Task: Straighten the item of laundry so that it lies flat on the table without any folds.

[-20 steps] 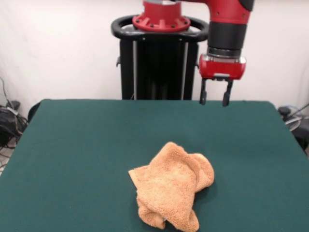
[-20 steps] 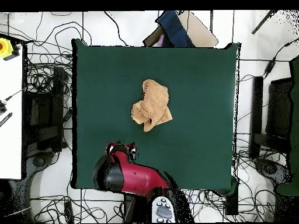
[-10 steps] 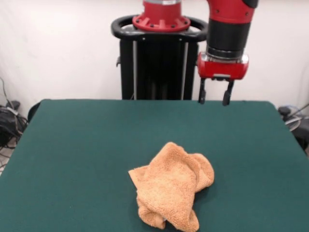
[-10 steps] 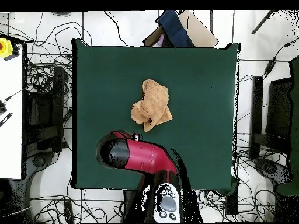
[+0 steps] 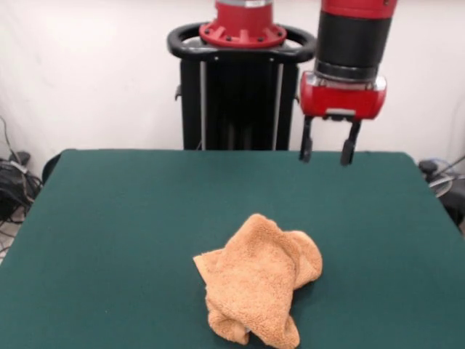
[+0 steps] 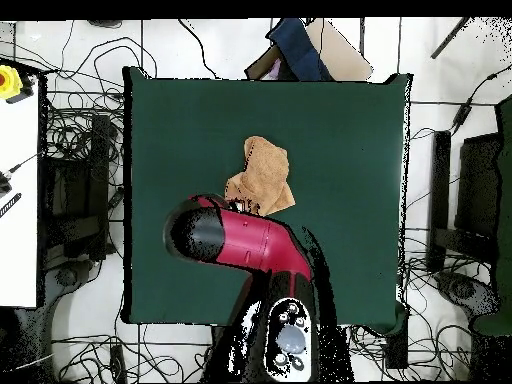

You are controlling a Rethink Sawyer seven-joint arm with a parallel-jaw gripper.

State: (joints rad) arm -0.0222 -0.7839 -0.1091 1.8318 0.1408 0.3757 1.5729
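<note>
The orange-tan towel (image 5: 259,289) lies crumpled in a folded heap on the dark green table (image 5: 123,233), near its front edge in the front view. From overhead the towel (image 6: 264,172) sits near the table's (image 6: 340,150) middle. My gripper (image 5: 328,153) hangs open and empty high above the table's far side, to the right of the towel. In the overhead view the red arm (image 6: 240,240) covers the gripper and reaches the towel's near edge.
The black pedestal (image 5: 240,94) stands behind the table's far edge. Cables and equipment (image 6: 70,170) lie on the floor around the table. A dark blue thing (image 6: 297,48) lies past the table's far edge in the overhead view.
The arm has swung out over the table toward the towel. In the front view the gripper has shifted slightly right and looks larger. The towel has not moved.
</note>
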